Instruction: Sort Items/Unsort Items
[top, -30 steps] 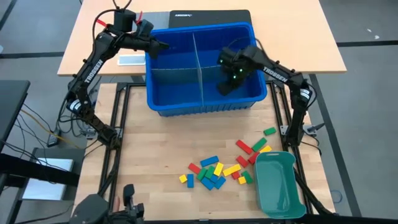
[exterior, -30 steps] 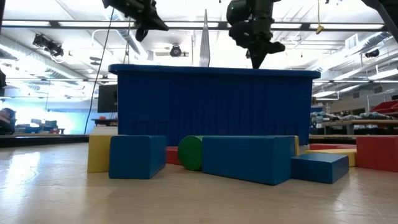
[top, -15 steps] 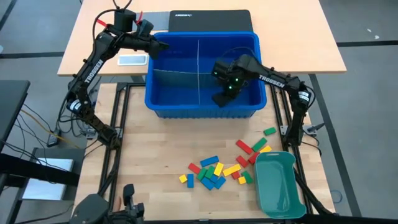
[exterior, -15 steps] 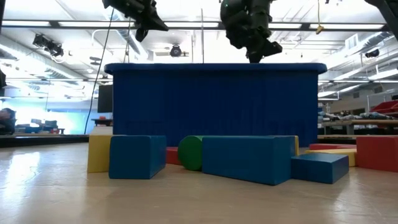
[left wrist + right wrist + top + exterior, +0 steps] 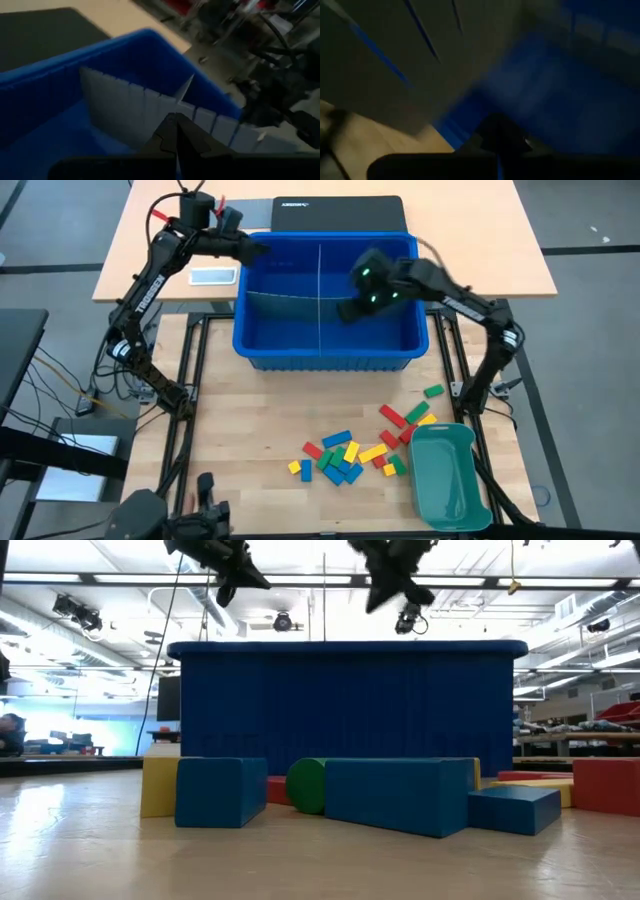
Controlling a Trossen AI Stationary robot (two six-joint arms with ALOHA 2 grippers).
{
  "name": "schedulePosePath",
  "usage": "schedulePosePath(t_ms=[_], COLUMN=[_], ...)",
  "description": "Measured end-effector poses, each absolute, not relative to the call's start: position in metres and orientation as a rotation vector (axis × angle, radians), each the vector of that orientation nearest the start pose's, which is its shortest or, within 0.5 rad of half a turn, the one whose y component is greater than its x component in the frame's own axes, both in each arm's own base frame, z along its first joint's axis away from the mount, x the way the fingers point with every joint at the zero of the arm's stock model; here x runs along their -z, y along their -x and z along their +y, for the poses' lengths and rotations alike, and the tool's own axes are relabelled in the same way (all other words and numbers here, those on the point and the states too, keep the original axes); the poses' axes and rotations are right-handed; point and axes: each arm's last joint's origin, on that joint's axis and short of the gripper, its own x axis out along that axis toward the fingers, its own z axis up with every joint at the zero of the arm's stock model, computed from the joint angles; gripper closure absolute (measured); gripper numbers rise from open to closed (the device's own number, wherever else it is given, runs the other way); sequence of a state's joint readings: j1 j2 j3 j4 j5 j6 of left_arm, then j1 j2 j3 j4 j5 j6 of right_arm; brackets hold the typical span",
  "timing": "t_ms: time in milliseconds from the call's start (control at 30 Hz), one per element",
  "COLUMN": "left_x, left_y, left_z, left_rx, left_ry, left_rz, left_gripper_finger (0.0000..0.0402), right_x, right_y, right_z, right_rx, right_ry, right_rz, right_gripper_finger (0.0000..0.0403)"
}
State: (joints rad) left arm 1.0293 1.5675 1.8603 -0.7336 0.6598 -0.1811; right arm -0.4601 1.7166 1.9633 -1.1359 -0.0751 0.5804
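Reaching over the bin [image 5: 325, 360], right gripper [image 5: 349, 310] apparently closed, empty.

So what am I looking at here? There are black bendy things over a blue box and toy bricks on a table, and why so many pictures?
The black bendy things are two robot arms, each ending in a two-finger gripper. One picture looks down at a slant from above, one looks level across the tabletop, and two come from cameras on the arms' wrists.

From above, a big blue bin stands at the far side of the table, with grey divider sheets inside. The left gripper is at the bin's far left corner. The right gripper hangs over the bin's right half. Both are shut and appear to hold nothing.

On the wooden table lies a scatter of small coloured blocks in red, yellow, green and blue, next to a teal tray. The huge blocks in the level picture are the same ones, seen close up.
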Motion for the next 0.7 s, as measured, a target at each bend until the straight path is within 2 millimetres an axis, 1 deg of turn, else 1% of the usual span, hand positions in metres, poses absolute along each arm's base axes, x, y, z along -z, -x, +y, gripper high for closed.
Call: schedulePosePath(t_ms=[100,167,200,267,333,400,500,567,700], left_x=[-0.462,-0.463,-0.463,-0.46,-0.452,-0.44,-0.417,-0.401,-0.366], left_y=[-0.183,-0.186,-0.189,-0.193,-0.197,-0.205,-0.217,-0.227,-0.247], left_z=[0.266,0.266,0.266,0.268,0.275,0.284,0.302,0.315,0.337], left_rx=[-0.307,-0.288,-0.284,-0.299,-0.346,-0.385,-0.437,-0.447,-0.456], left_ry=[0.522,0.507,0.485,0.447,0.446,0.47,0.544,0.604,0.724], left_rz=[0.202,0.19,0.188,0.201,0.229,0.264,0.31,0.328,0.352], left_gripper_finger=[0.0394,0.0388,0.0385,0.038,0.0381,0.0388,0.0397,0.0397,0.0399], right_x=[-0.435,-0.449,-0.453,-0.455,-0.452,-0.446,-0.433,-0.421,-0.396], right_y=[-0.3,-0.296,-0.295,-0.294,-0.297,-0.3,-0.31,-0.317,-0.329], right_z=[-0.156,-0.16,-0.163,-0.17,-0.179,-0.19,-0.211,-0.227,-0.26], right_rx=[0.587,0.573,0.569,0.578,0.592,0.618,0.667,0.695,0.741], right_ry=[-0.765,-0.745,-0.735,-0.721,-0.712,-0.709,-0.695,-0.699,-0.749], right_rz=[0.514,0.396,0.354,0.32,0.308,0.301,0.289,0.287,0.26], right_gripper_finger=[0.0398,0.0389,0.0384,0.0374,0.0369,0.037,0.0389,0.0399,0.04])
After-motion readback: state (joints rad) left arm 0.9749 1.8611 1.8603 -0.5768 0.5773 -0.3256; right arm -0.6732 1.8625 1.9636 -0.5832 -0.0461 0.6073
